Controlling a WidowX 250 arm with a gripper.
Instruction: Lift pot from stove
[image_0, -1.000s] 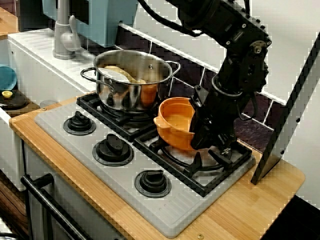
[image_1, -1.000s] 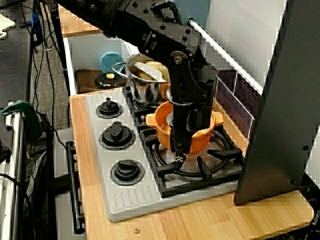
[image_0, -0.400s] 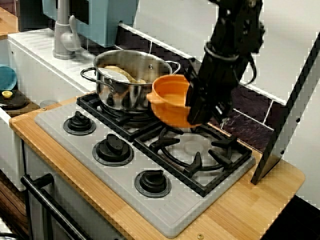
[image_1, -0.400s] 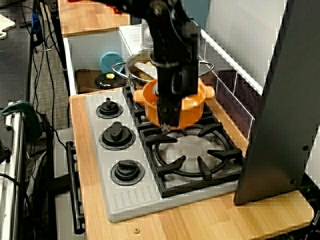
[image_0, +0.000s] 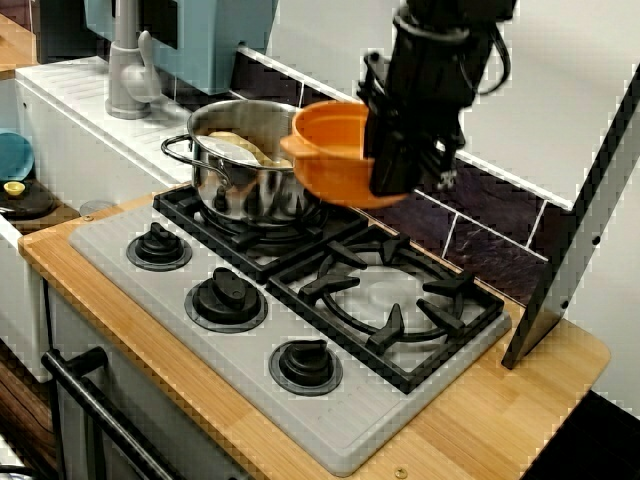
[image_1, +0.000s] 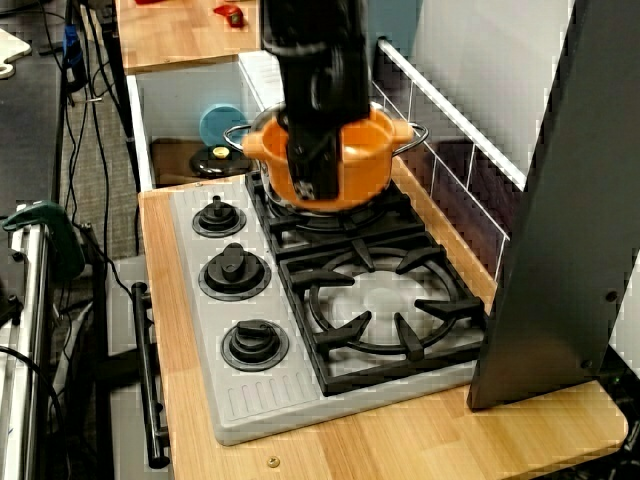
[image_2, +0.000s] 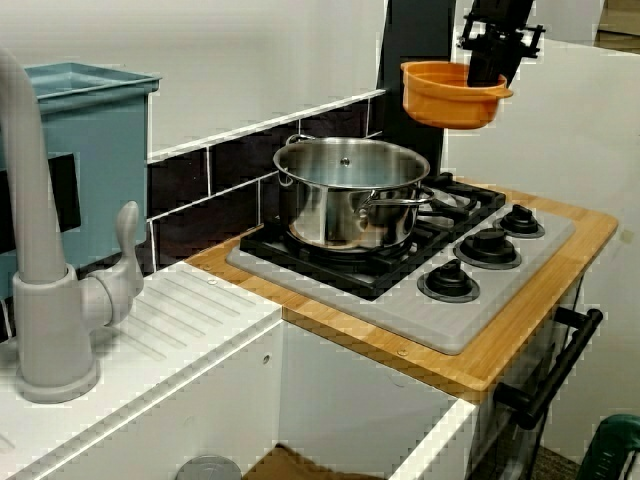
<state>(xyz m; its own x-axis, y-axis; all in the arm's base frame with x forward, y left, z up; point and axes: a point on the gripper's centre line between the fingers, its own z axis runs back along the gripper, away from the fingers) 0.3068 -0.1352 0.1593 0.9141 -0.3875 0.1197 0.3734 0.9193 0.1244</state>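
While the orange pot (image_0: 335, 150) is pinched at its rim by the tool (image_0: 400, 160), it is held in the air, well clear of the black grates of the stove (image_0: 330, 400). It is seen hanging just beside and above the steel pot (image_2: 350, 190), the emptied front burner (image_1: 385, 300) lying below. Glossy, lidless, upright, two stubby handles showing: a clean lift is judged.
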